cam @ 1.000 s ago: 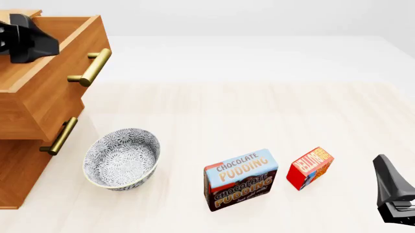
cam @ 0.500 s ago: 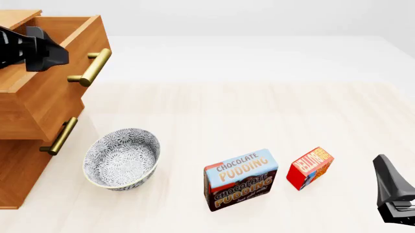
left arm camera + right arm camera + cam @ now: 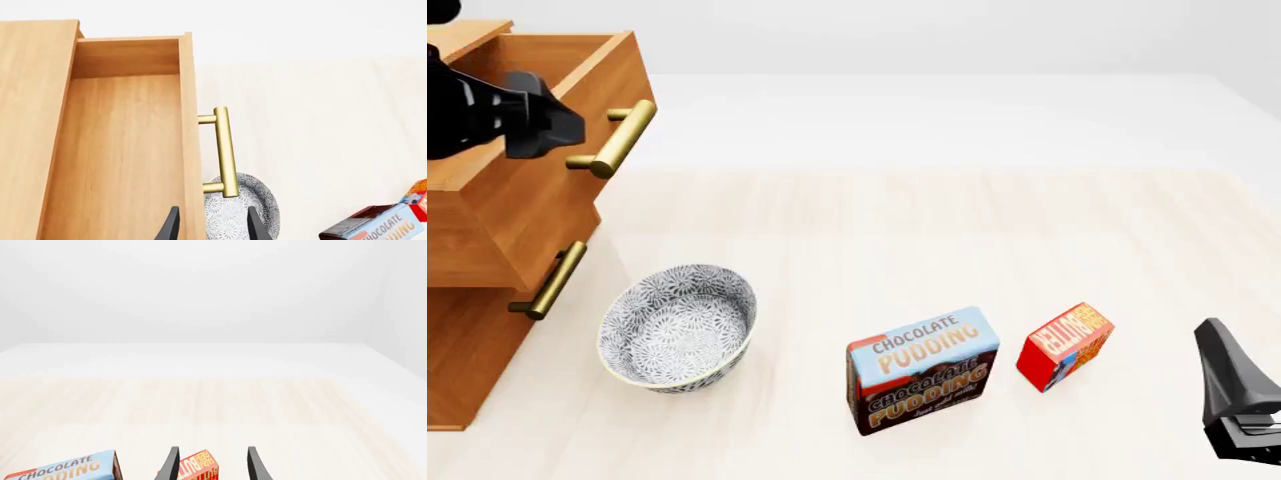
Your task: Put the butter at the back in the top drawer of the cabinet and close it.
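Observation:
The butter (image 3: 1065, 345), a small red and orange box, stands on the table to the right of the pudding box; the right wrist view shows the butter (image 3: 197, 469) just beyond the fingers. My right gripper (image 3: 1217, 340) is open, low at the right edge, apart from the butter. The top drawer (image 3: 507, 200) of the cabinet (image 3: 461, 350) is pulled out and its inside (image 3: 120, 160) holds nothing. My left gripper (image 3: 558, 125) hangs open over the drawer's front edge, near the brass handle (image 3: 614, 140). Its fingers (image 3: 171, 227) straddle the front panel from above.
A patterned grey bowl (image 3: 678, 325) sits on the table below the open drawer. The brown-and-blue chocolate pudding box (image 3: 924, 368) stands between bowl and butter. A lower drawer's handle (image 3: 554, 280) juts out from the cabinet front.
My left gripper has slid to the right over the open drawer, toward its front panel and handle. The right arm and the table objects have not moved.

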### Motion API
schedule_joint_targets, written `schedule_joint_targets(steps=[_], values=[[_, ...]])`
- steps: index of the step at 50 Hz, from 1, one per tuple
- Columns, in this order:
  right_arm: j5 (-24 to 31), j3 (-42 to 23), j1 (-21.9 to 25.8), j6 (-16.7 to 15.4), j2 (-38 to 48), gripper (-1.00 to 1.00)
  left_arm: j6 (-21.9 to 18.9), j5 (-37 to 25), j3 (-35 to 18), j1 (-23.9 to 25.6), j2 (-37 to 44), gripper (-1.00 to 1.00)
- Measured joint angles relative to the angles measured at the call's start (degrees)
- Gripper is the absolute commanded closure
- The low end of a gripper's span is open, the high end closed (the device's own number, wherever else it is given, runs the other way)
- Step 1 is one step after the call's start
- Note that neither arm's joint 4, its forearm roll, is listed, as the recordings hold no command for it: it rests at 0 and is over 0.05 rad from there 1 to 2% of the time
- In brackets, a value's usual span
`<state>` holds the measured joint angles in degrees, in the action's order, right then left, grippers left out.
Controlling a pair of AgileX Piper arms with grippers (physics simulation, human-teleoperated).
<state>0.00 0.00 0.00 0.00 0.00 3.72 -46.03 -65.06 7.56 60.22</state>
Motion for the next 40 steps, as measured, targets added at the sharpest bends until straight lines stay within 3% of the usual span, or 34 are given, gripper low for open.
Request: schedule_joint_targets(steps=[40], values=[[0.0,0.0,0.0,0.0,0.0,-1.0,0.46,1.78,1.0,-0.94,1.27,-1.0]])
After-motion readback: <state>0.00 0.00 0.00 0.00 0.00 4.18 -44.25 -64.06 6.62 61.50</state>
